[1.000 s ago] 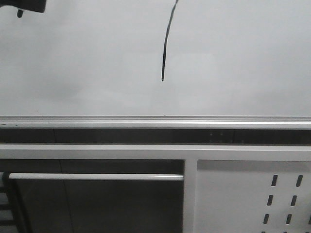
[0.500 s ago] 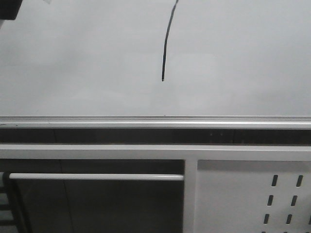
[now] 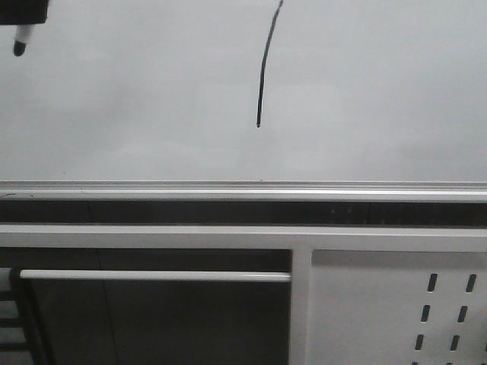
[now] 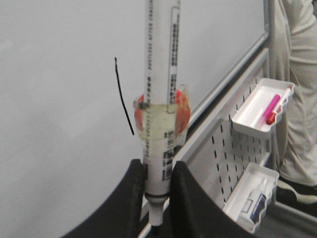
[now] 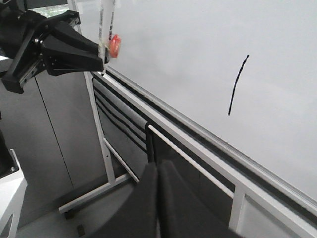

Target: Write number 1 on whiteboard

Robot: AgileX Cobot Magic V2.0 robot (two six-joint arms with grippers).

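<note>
Whiteboard [image 3: 380,91] filling the front view, number 1 [image 3: 263,68] drawn mid-board running off the top edge, left gripper [image 4: 157,186] away at the board's left side pinching the marker pen [image 4: 161,99], right gripper [image 5: 157,171] fingers pressed together on nothing

Quick count: one whiteboard [image 3: 137,114] with one black stroke [image 3: 263,72] on it. One white marker [image 4: 159,99], two grippers [image 4: 156,198] [image 5: 156,171], two small trays [image 4: 260,105] [image 4: 252,196] at the right of the left wrist view, one pink marker [image 4: 273,106] in the upper tray.
</note>
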